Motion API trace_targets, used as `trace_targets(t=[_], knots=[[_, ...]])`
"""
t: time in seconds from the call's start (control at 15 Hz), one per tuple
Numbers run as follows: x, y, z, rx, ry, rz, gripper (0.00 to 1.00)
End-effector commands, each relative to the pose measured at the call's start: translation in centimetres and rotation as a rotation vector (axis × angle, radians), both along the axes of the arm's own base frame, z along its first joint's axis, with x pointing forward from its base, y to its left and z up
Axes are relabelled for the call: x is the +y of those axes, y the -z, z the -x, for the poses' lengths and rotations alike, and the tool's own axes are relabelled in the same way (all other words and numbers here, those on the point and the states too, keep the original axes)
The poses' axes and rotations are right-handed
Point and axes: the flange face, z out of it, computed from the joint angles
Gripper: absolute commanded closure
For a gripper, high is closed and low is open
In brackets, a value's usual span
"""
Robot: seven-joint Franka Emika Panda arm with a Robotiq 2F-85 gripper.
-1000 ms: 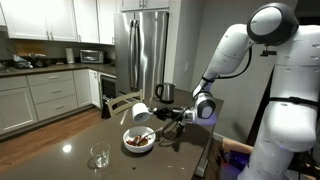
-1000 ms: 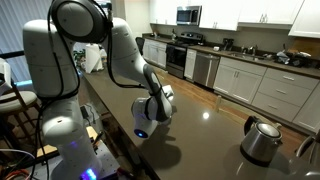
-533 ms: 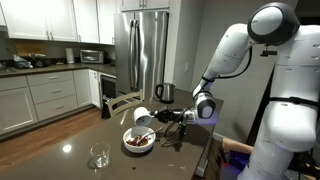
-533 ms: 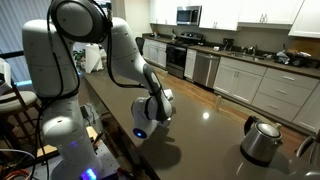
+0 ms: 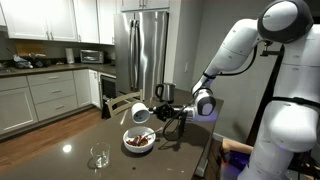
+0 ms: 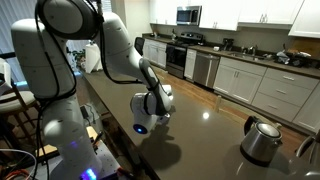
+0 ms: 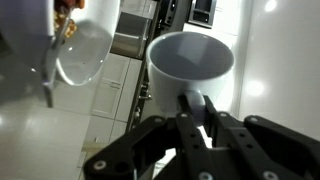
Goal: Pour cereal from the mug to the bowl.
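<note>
1. My gripper [image 7: 192, 104] is shut tight on the one white mug [image 7: 190, 62]. The mug lies tipped on its side left of centre in an exterior view, above the bowl [image 5: 127, 143].
2. I count one bowl holding brown cereal [image 5: 139, 142] and one utensil [image 7: 48, 82]. One clear glass [image 5: 99, 157] stands lower left, and one kettle [image 5: 165, 93] sits behind.
3. The table [image 5: 50, 162] is dark and glossy. Around it is a kitchen with white cabinets [image 5: 40, 18] and a steel fridge [image 5: 148, 45].

one mug [image 5: 139, 113], one bowl [image 5: 139, 141], one clear glass [image 5: 99, 157], one kettle [image 6: 262, 140], one robot arm [image 5: 235, 50]
</note>
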Motion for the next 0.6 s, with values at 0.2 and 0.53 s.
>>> trace_targets(t=[0.2, 0.53], knots=[[0.19, -1.1, -0.39, -0.009, -0.014, -0.035, 0.84], [0.2, -1.1, -0.39, -0.008, -0.014, -0.036, 0.84]])
